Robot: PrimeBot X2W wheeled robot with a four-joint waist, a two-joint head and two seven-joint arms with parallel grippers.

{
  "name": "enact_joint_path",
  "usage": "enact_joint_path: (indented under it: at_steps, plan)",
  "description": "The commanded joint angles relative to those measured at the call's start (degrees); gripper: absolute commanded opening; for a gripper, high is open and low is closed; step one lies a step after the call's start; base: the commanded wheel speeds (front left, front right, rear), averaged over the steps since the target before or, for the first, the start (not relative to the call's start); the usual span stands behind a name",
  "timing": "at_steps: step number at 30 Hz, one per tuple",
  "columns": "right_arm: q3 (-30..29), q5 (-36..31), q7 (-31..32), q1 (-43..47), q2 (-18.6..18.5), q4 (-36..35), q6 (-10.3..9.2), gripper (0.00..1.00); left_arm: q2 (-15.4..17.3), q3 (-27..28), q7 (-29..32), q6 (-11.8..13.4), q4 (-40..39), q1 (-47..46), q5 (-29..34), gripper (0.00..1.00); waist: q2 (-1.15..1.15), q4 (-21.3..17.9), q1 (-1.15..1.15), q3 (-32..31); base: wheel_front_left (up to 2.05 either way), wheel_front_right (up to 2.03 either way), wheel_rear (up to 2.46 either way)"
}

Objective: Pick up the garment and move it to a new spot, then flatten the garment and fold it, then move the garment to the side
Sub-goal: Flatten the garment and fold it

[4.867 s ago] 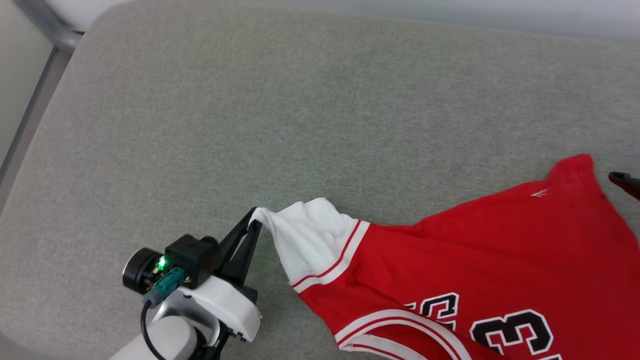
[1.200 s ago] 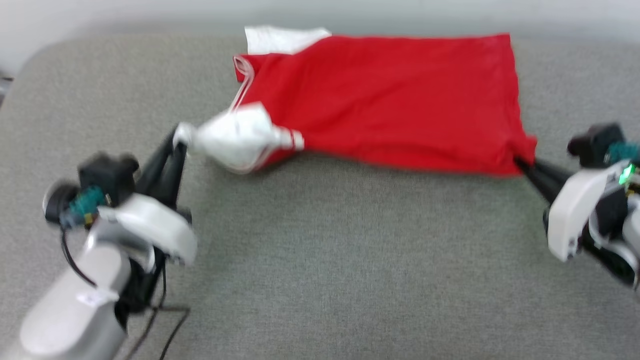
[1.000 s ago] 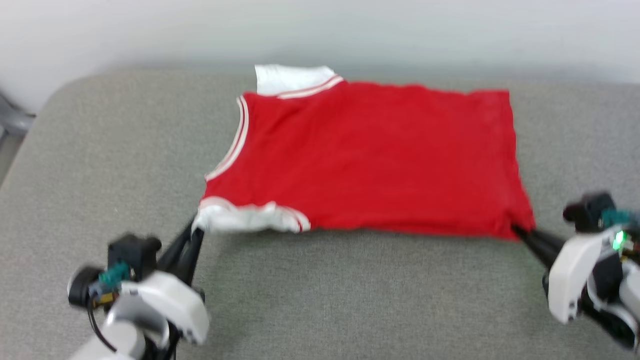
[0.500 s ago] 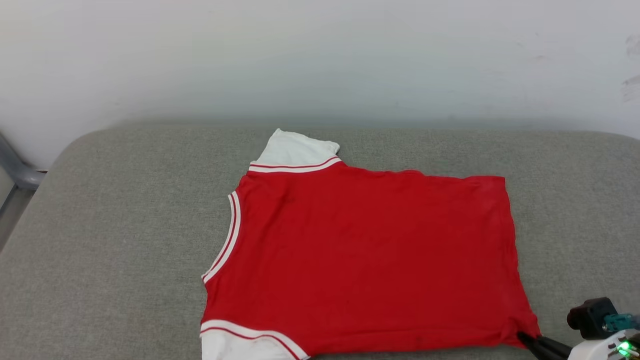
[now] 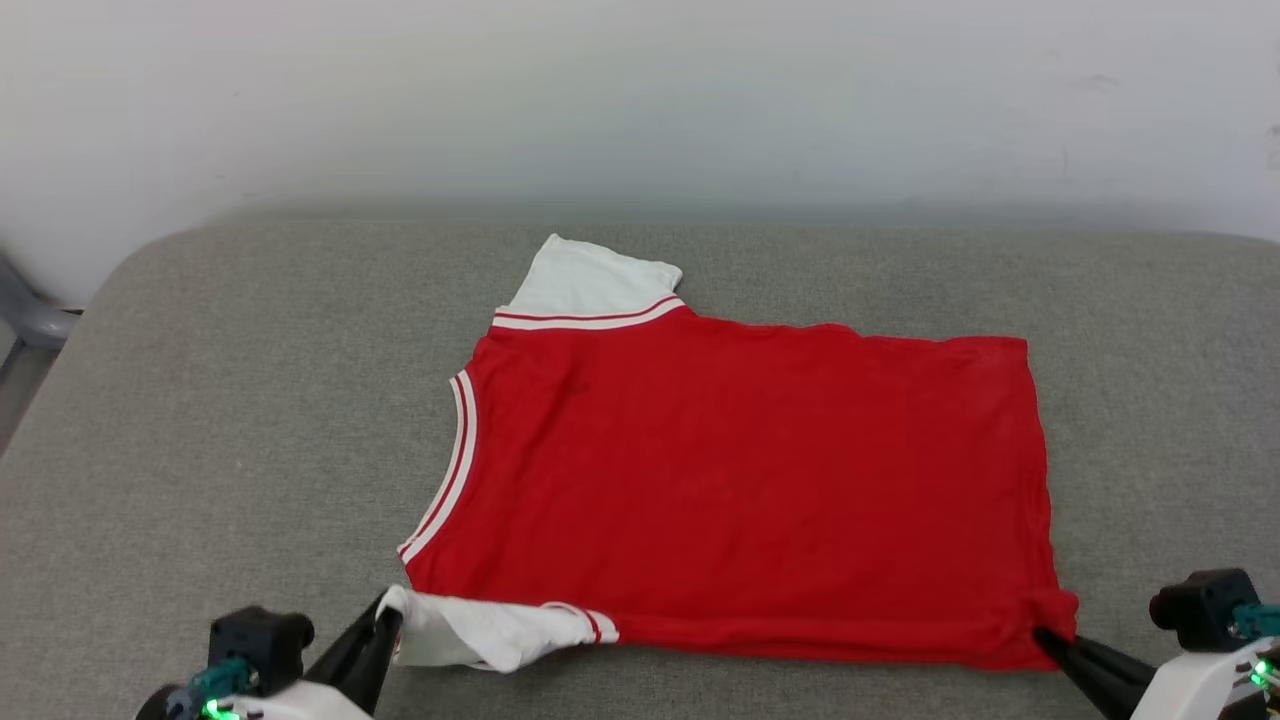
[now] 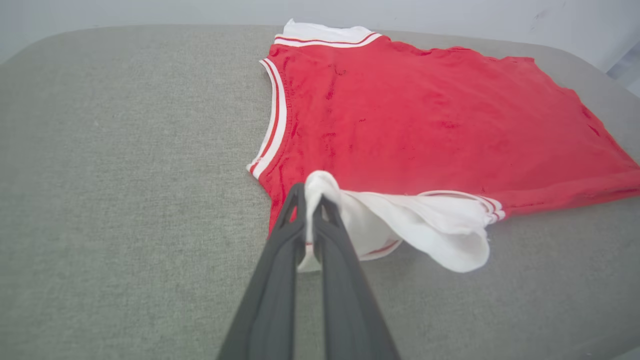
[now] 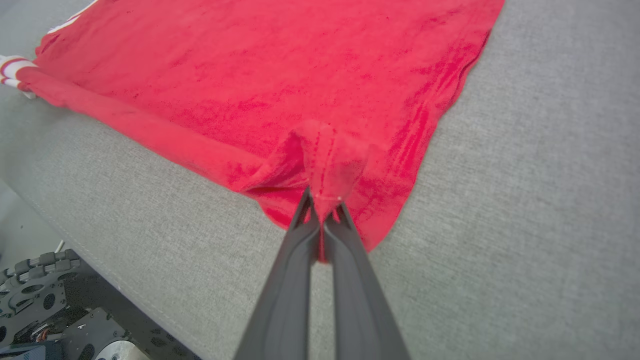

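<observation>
Left gripper, jaws tight on white sleeve of the garment, grey cushion beneath.

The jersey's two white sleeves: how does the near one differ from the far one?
The far sleeve lies flat on the grey cushion; the near sleeve is bunched and folded. The far sleeve is free; the shut left pincer pinches the near sleeve. Both belong to the red jersey, white with red-and-white striped trim.

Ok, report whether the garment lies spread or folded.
Mostly spread: the garment lies open on the grey surface, its near white sleeve bunched in the left gripper.
</observation>
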Motion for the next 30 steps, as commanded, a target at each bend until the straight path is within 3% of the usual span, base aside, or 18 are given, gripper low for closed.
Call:
enact_joint_path:
  at_steps: [1,7,14,20,30]
  plan:
    - [-0.8,0.4,0.5,-1.5,0.3,-0.8,-0.06,0.00,0.1,0.1,0.4,-0.9,0.7,-2.6,0.8,0.00,-0.01,-0.5,0.00,1.2,0.00,0.00,0.00]
    - [-3.3,1.2,3.1,-6.4,1.0,-2.4,-0.06,0.00,-1.1,0.1,2.5,-4.8,5.3,-13.9,2.8,0.00,-0.01,-1.9,0.00,5.9,0.00,0.00,0.00]
    - [-1.8,1.5,6.0,-13.9,2.1,-0.1,-0.06,0.00,-3.6,-0.4,3.6,-8.6,14.9,-25.0,4.6,0.00,-0.01,-3.0,0.00,11.9,0.00,0.00,0.00]
    - [0.7,1.8,6.3,-18.7,3.4,4.7,-0.06,0.00,-6.9,-1.7,3.4,-12.1,25.0,-29.6,4.4,0.00,-0.01,-3.1,0.00,14.9,0.00,0.00,0.00]
    - [5.1,3.5,3.9,-20.8,4.5,10.5,-0.06,0.00,-11.4,-3.7,0.6,-17.3,39.2,-31.3,3.7,0.00,-0.01,-2.7,0.00,14.9,0.00,0.00,0.00]
